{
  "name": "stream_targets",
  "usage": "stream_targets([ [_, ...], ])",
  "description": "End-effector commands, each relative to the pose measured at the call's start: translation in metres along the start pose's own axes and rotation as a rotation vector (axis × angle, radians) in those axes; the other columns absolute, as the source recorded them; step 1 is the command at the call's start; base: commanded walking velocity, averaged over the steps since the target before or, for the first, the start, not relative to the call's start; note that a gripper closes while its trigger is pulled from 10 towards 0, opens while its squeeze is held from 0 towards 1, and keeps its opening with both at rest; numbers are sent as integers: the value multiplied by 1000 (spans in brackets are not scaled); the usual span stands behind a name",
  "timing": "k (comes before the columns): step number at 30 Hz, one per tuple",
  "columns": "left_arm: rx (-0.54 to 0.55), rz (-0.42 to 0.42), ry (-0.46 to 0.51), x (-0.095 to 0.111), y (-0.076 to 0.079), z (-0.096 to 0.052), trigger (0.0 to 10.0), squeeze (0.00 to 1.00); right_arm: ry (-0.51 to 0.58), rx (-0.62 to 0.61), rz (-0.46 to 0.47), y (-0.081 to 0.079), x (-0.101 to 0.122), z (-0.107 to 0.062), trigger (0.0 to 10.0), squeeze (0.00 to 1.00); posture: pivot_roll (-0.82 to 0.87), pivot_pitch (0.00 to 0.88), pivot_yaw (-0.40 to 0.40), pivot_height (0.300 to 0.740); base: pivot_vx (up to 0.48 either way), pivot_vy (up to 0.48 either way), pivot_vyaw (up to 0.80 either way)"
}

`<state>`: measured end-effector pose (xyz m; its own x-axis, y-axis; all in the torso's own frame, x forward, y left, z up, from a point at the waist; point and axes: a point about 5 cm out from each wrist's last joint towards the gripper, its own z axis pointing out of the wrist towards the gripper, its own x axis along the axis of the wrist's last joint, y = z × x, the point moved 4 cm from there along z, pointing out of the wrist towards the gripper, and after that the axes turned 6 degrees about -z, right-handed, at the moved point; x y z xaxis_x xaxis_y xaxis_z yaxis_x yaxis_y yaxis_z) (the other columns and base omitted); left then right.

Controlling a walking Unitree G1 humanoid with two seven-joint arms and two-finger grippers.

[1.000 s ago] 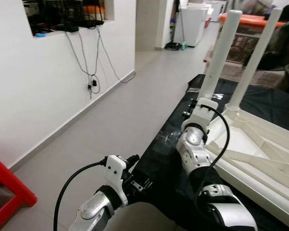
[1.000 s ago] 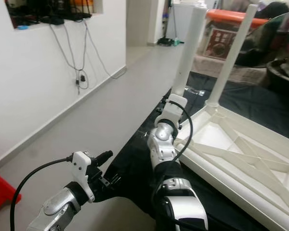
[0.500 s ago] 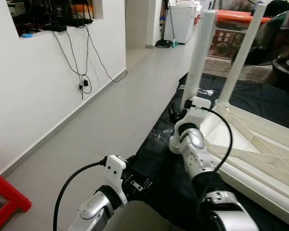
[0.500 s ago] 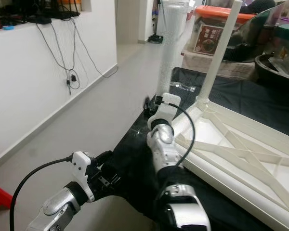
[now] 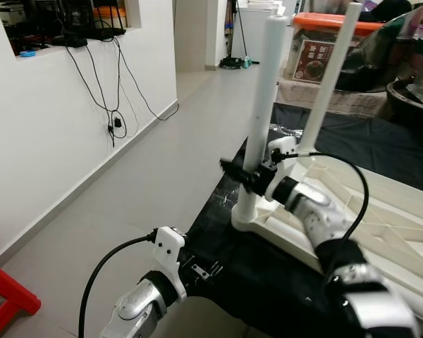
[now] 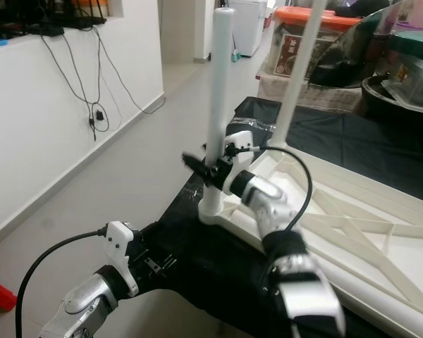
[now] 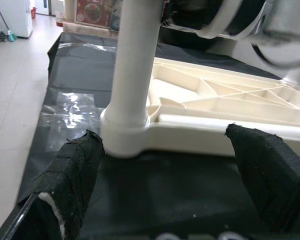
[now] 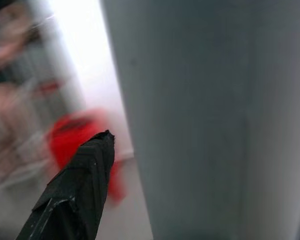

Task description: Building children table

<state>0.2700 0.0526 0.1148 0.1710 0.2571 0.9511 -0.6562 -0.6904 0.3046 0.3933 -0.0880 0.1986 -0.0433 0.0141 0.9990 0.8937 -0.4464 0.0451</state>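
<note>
Jaws, right: the right gripper (image 5: 248, 177) had its black fingers on either side of the near table leg (image 5: 262, 105), low on the shaft; whether they pressed it or merely flanked it, I could not tell.
Jaws, left: the left gripper (image 7: 175, 180) stood wide apart, holding nothing, low beside the edge of the black sheet (image 5: 268, 282).
Children table: the white table (image 5: 381, 211) lay upside down on the black sheet, ribbed underside up, its near corner close to the sheet's front edge.
Legs: the near table leg stood upright in the corner socket (image 7: 124, 134); a second leg (image 5: 333, 70) stood upright at the far corner.
Left wrist view: the socket lay between the two spread finger pads (image 7: 77, 170).
Surroundings: grey floor (image 5: 141, 183), white wall (image 5: 42, 127) with hanging cables (image 5: 113, 91), a red stool (image 5: 3, 296) at the robot's left.
</note>
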Motion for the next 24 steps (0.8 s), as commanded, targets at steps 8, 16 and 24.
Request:
stream_targets([
  [8, 13, 2, 1, 0, 1, -1, 10000, 0, -181, 337, -59, -36, -20, 19, 10000, 0, 113, 0, -54, 740, 0, 0, 0],
  [16, 14, -3, 3, 0, 2, -2, 10000, 0, -324, 339, -195, -37, -37, 21, 0, 0, 109, 5, -53, 740, 0, 0, 0],
  [24, 12, -8, 1, 0, 2, -2, 10000, 0, -181, -87, -228, 5, -15, 24, 0, 0, 94, 4, -48, 740, 0, 0, 0],
])
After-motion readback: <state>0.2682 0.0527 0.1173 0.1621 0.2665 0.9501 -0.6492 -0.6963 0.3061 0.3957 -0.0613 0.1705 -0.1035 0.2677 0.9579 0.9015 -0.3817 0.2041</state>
